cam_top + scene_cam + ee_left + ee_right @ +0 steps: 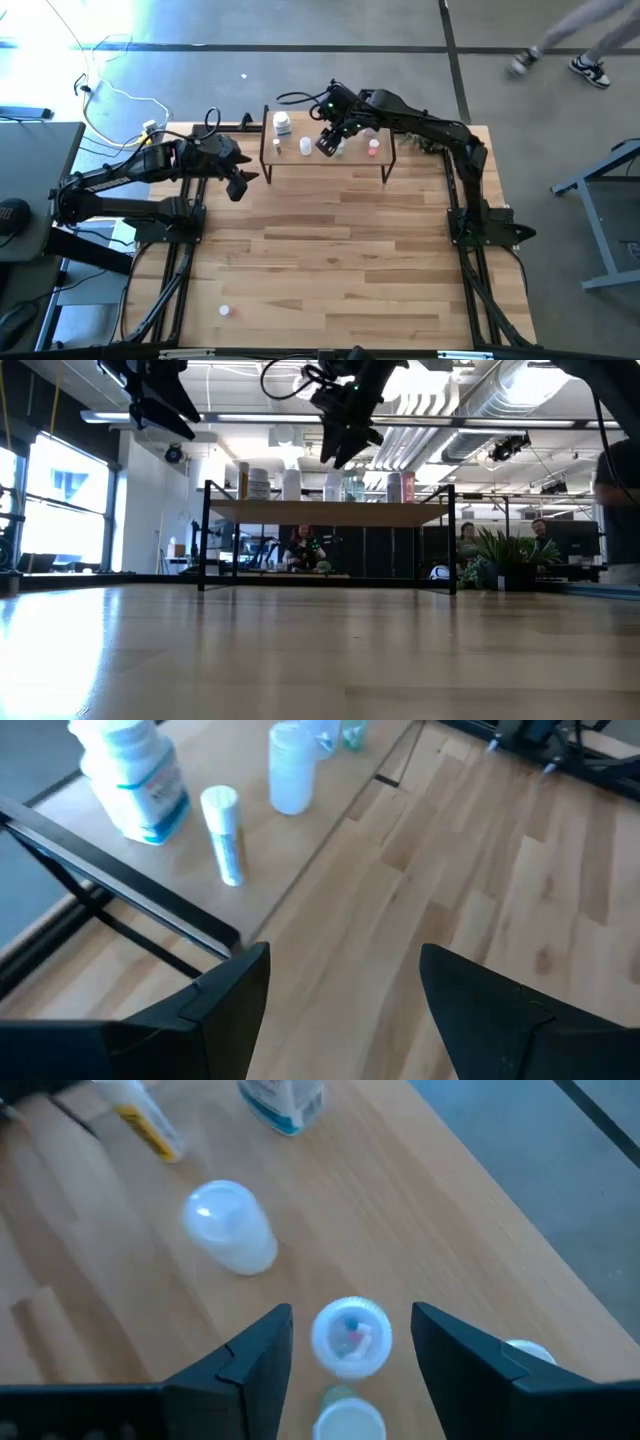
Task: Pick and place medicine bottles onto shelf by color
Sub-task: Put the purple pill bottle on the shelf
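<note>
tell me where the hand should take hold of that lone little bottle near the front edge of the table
The small bottle sits alone on the bare table, nothing crowding it. It looks like a tiny pale bottle with a pinkish-red part; whether it stands or lies cannot be told. Coming straight down and closing across its narrow body seems best. The left hand, open beside the shelf, is nearer.

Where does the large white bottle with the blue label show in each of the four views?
High view: the large white bottle stands at the shelf's left end.
Low view: among the leftmost bottles on the shelf, about.
Left wrist view: near the shelf corner.
Right wrist view: cut off at the picture's edge.
Shared landmark: the slim yellow-labelled bottle beside it.
</note>
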Motion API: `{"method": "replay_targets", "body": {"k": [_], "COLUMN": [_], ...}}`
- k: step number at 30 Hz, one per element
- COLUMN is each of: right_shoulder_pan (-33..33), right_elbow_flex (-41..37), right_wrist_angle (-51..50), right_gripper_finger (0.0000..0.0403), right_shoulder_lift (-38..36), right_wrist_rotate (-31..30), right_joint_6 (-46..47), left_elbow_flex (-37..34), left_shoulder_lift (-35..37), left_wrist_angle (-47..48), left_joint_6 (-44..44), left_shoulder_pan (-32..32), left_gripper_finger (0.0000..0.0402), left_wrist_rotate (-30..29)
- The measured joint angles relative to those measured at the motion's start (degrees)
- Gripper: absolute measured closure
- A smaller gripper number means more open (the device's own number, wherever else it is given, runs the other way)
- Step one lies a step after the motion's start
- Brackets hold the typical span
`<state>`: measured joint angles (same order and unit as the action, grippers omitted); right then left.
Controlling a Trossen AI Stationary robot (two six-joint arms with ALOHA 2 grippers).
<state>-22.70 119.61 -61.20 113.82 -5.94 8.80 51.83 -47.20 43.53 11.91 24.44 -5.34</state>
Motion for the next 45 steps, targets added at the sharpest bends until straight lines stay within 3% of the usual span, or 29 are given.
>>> {"method": "replay_targets", "body": {"k": [19,37,45], "right_shoulder_pan": [0.74,0.98,1.01], "right_elbow_flex": [0.00,0.04,0.03], "right_wrist_angle": [-3.76,-14.71,-15.35], "right_gripper_finger": [0.0206,0.0206,0.0206], "right_shoulder_lift": [-9.13,-11.30,-11.30], "right_wrist_rotate": [-1.70,-4.33,-4.30], "right_joint_6": [2.59,-2.18,-2.84], "left_elbow_flex": [0.00,-0.04,-0.02], "left_shoulder_lift": [0.00,-1.29,-5.23], "left_wrist_angle": [9.81,9.37,8.92], "left_joint_6": [21.35,52.72,63.68], "left_shoulder_pan": [-16.83,-42.69,-52.84], "left_gripper_finger": [0.0154,0.0154,0.0154], "left_wrist_rotate": [0.80,0.19,0.80]}}
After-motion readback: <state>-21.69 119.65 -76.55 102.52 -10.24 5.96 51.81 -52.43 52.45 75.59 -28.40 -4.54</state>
